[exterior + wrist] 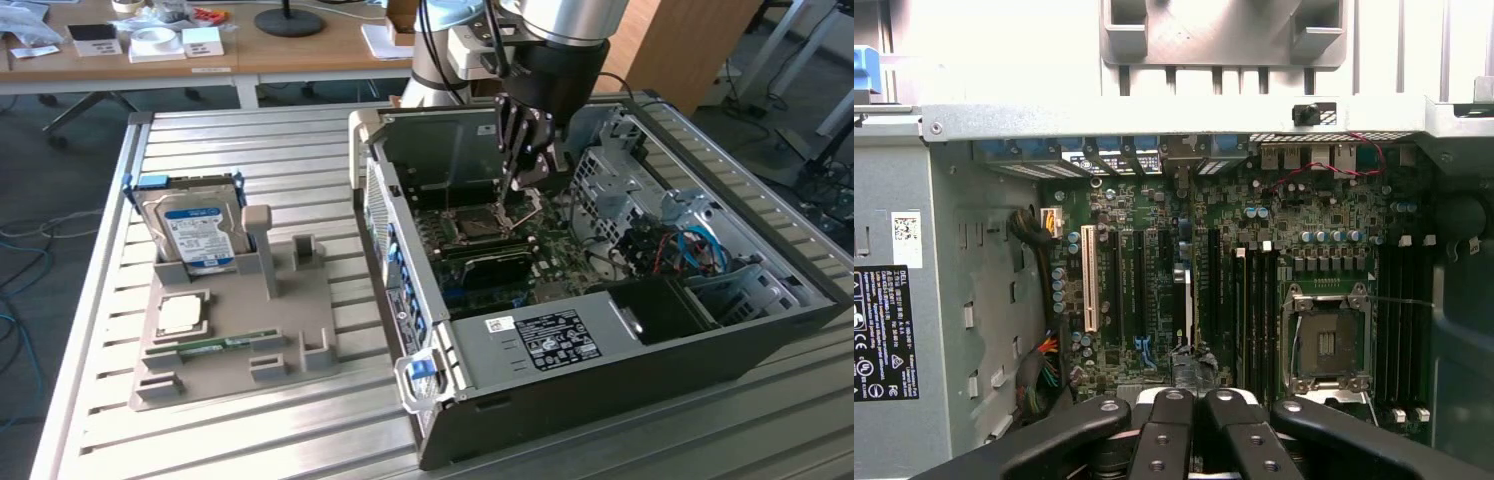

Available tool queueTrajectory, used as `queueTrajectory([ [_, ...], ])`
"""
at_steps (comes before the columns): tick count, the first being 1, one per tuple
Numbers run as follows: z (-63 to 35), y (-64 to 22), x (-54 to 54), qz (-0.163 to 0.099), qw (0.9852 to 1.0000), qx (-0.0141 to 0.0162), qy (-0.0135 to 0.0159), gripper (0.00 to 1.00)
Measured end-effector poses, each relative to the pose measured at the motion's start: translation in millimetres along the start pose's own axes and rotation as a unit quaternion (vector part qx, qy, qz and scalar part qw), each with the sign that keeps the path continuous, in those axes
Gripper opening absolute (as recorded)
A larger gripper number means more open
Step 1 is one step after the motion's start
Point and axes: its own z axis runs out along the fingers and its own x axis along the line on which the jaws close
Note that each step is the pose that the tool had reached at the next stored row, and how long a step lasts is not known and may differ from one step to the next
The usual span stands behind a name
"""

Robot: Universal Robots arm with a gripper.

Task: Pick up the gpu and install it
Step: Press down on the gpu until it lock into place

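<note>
The gpu [1183, 300] stands on edge among the motherboard's expansion slots, seen as a thin strip in the wrist view. In the exterior view it is a dark card [487, 268] upright inside the open computer case [607, 385]. My gripper [518, 212] hangs inside the case just above the card, beside the bare CPU socket [474, 225]. Its black fingers [1172, 425] are pressed together right over the card's upper edge, with the gripper [1194, 400] shut. Whether the fingers pinch the card or only meet above it does not show.
A grey parts holder [287, 330] lies at the exterior view's left on the slatted metal table, with a silver hard drive [198, 232], a CPU chip [180, 313] and a green RAM stick [214, 347]. The case walls and drive cage [627, 175] ring the motherboard. A wooden desk [267, 50] stands behind.
</note>
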Motion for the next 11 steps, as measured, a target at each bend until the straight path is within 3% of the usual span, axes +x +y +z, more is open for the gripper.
queueTrajectory([
  [11,0.4,0.0,-0.2,0.000,1.0000,0.0000,-0.0001,0.11],
])
